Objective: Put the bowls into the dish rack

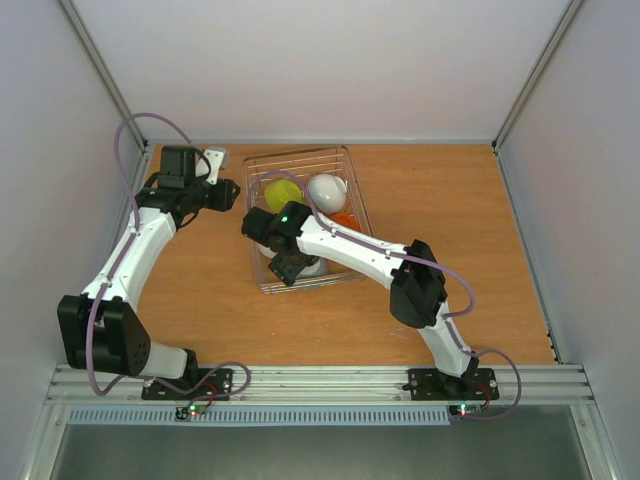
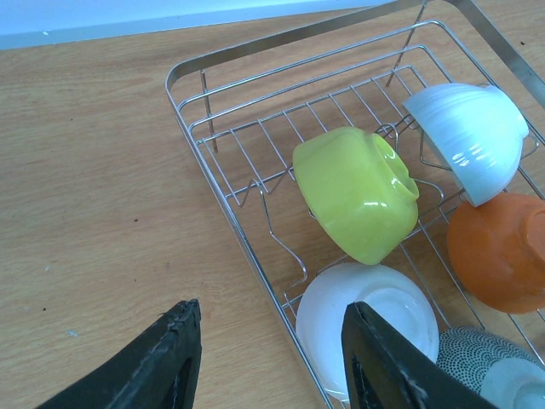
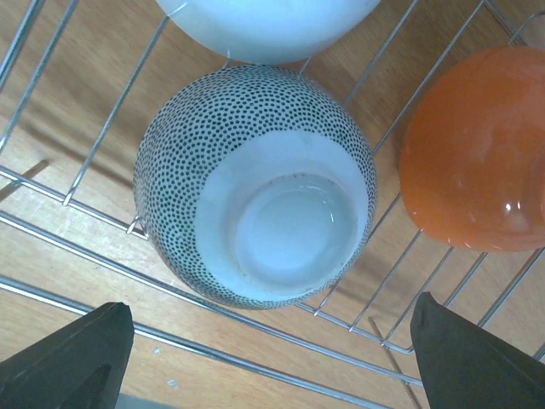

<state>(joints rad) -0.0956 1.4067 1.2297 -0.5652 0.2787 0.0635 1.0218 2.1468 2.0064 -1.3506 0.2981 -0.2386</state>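
Note:
The dish rack [image 1: 300,151] stands mid-table and holds all the bowls, bottoms up or tilted. The yellow-green bowl [image 1: 282,193] and a white bowl [image 1: 326,190] lean at its far end, with the orange bowl [image 1: 345,222] in front of them. In the left wrist view the yellow-green bowl [image 2: 358,192], ribbed white bowl [image 2: 468,136], orange bowl [image 2: 502,251], a second white bowl [image 2: 366,319] and a dotted grey-white bowl [image 2: 494,366] lie in the rack [image 2: 255,47]. My left gripper [image 2: 271,311] is open and empty over the rack's left rim. My right gripper [image 3: 271,307] is open and empty above the dotted bowl [image 3: 255,204].
The right arm [image 1: 350,250] reaches across the rack's near end. The left gripper [image 1: 225,192] hovers just left of the rack. A metal rail [image 1: 320,380] runs along the table's near edge. White walls and frame posts close in the sides and back.

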